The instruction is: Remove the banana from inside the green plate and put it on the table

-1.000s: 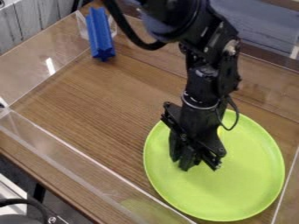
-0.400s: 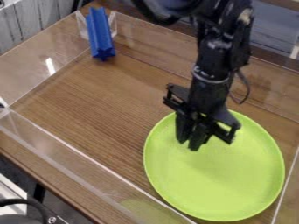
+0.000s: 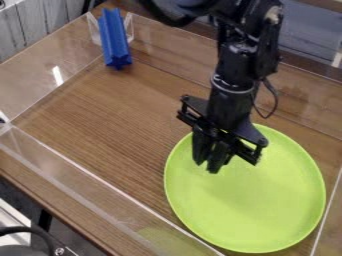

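Change over the last second: the gripper [image 3: 215, 162] has pulled off the middle of the green plate [image 3: 261, 210] and now sits over its 11 o'clock rim. It backs off toward 12 first, then swings a bit toward 9. More of the plate face shows now than a second ago.

End effector: jaws together. Can't confirm a grip, no yellow visible at the fingertips.

Banana: not visible. No sign of it on the exposed part of the plate either. If it's anywhere near, it's behind or inside the dark fingers; can't tell which.

What it means: reads like the carry-out leg, assuming the banana is in the jaws. If it isn't, this is a dry move and the pick needs a redo. Not placed as far as I can see.

Next: continue toward 10 o'clock until fully past the rim, lower to the table [image 3: 114, 115], then open. Letting go here risks dropping it on the rim or back inside. Blue object [image 3: 115, 40] is well apart at 11, so no conflict with a short move.
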`<state>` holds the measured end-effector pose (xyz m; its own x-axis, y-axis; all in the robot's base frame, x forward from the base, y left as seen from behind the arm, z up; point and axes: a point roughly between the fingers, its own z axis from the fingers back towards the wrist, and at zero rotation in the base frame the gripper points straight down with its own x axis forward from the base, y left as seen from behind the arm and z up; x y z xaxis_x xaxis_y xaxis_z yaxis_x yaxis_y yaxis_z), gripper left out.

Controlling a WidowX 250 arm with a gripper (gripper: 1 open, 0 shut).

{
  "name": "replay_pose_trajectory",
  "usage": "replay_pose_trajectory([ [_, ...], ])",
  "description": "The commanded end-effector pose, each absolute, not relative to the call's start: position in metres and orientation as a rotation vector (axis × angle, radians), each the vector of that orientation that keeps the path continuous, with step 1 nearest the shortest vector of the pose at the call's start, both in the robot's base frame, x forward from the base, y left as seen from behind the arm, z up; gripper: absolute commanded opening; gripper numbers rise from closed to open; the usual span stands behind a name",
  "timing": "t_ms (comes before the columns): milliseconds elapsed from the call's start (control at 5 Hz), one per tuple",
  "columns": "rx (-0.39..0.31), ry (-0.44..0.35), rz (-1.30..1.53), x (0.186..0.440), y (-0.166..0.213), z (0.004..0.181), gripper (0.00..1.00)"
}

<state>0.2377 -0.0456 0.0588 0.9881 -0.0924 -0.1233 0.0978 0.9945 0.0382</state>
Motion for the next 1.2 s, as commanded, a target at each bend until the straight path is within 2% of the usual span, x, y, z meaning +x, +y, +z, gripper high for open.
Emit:
replay_pose_trajectory([
  [0, 0.046, 0.065, -0.103, 0.238, -0.042, 0.071, 0.00],
  [200, 0.046, 0.065, -0.110, 0.233, -0.042, 0.069, 0.00],
  [600, 0.055, 0.063, -0.296, 0.234, -0.057, 0.072, 0.00],
  [1000, 0.061, 0.066, -0.311, 0.240, -0.048, 0.096, 0.00],
])
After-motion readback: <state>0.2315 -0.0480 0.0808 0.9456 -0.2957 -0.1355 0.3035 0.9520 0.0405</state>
